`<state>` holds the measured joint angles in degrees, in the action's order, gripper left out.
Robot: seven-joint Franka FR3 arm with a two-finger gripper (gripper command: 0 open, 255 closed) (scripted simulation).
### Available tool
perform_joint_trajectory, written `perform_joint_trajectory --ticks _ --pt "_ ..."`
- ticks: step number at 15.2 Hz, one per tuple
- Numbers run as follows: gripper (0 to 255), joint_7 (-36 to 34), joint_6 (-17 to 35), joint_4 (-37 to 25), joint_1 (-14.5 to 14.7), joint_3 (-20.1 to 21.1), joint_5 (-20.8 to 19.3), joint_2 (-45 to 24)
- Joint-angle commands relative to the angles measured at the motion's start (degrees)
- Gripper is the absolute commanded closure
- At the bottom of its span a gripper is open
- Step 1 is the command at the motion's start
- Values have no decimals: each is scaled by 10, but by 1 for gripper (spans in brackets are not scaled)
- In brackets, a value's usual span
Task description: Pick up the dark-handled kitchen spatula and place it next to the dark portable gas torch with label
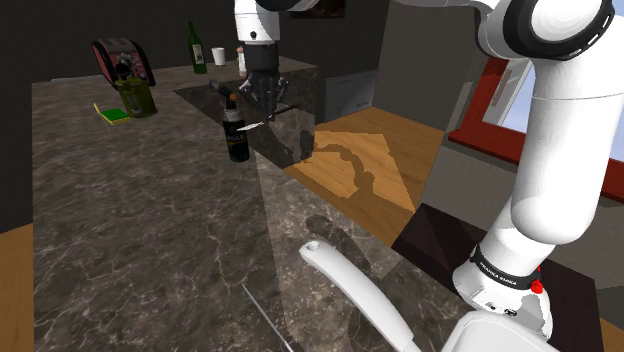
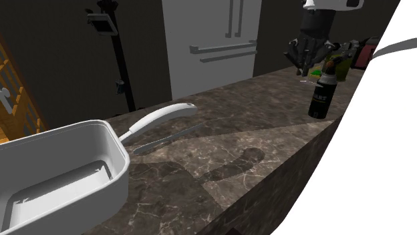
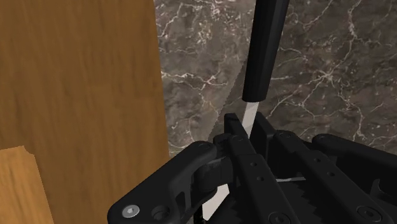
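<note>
Your spatula (image 3: pixel 263 51) is clamped in the gripper (image 3: pixel 248 127). In the wrist view the two black fingers are drawn in tight on its pale, flat shank, just below where the dark handle begins. The jaws are nearly together, with only that thin strip between them.

The handle runs out to one side of the fingertips, so the spatula's long axis crosses the line of the fingers. It passes over the dark marbled counter (image 3: pixel 318 76) and lies roughly parallel to the counter's edge, beyond which you see the wood floor (image 3: pixel 76 76).

In the shoulder view you find the gripper in the upper middle of the frame, above the counter. The dark gas torch (image 1: pixel 237 130) stands upright just below and left of it, close by. Whether the spatula touches the stone there, you cannot tell. In the second exterior view the gripper sits at the upper right, and the torch with its pale label stands just below and to the right of it.

Farther off, at the upper left of the shoulder view, stand a green bottle (image 1: pixel 198 48), a white cup (image 1: pixel 218 56) and a green jar (image 1: pixel 135 97). A white pan (image 2: pixel 60 167) rests at the lower left of the second exterior view, well apart from the torch.
</note>
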<state>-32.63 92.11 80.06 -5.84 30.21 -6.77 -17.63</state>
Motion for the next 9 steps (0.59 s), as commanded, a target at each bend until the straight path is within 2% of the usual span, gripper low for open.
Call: perform_joint_trajectory --ticks 1,9 --pt "255 0 16 18 -2 0 1 2" --pt "255 1 79 83 -8 -2 1 4"
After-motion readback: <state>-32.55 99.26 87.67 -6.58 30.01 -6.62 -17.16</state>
